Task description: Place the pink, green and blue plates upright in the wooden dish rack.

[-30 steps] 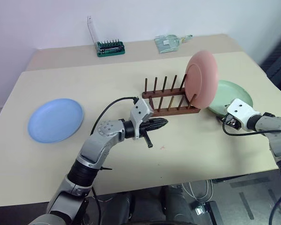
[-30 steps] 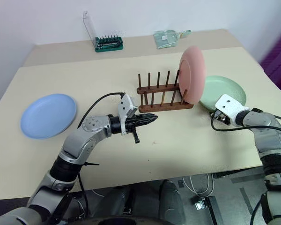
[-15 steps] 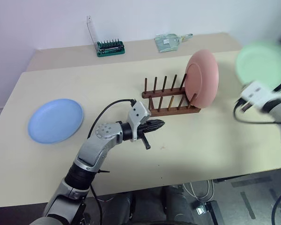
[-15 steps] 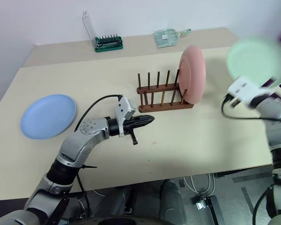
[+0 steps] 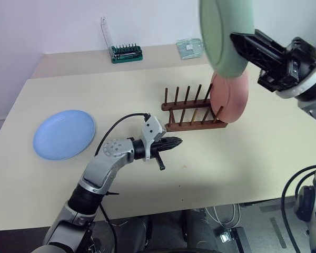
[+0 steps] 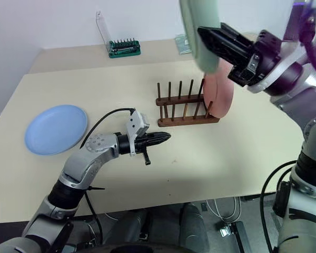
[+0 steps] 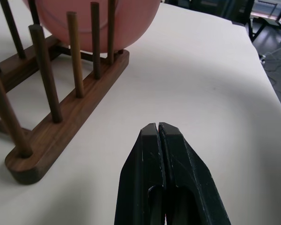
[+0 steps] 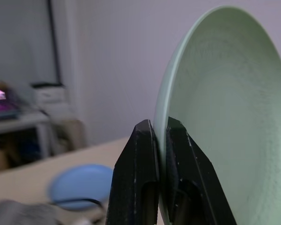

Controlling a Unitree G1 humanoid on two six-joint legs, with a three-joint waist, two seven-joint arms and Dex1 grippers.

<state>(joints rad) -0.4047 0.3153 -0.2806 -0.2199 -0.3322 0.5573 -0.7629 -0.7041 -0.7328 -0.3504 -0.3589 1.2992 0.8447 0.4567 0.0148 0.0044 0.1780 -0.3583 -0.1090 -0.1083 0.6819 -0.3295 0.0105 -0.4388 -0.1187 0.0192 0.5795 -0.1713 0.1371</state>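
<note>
My right gripper (image 5: 237, 43) is shut on the rim of the green plate (image 5: 224, 31), which it holds up on edge in the air above the right end of the wooden dish rack (image 5: 192, 108). The pink plate (image 5: 230, 97) stands upright in the rack's rightmost slot. Flat on the table at the far left lies the blue plate (image 5: 64, 134). My left gripper (image 5: 179, 141) is shut and empty, hovering low over the table just in front of the rack's left end (image 7: 47, 136).
A green screwdriver-bit holder (image 5: 126, 52) with a raised clear lid stands at the back of the table. A clear plastic bag (image 5: 188, 47) lies to its right. The table's front edge (image 5: 163, 208) runs close below my left arm.
My right gripper has closed on the green plate, lifted it off the table at the right and swung it up and leftward, turning it on edge above the rack. The left gripper has stayed put.
</note>
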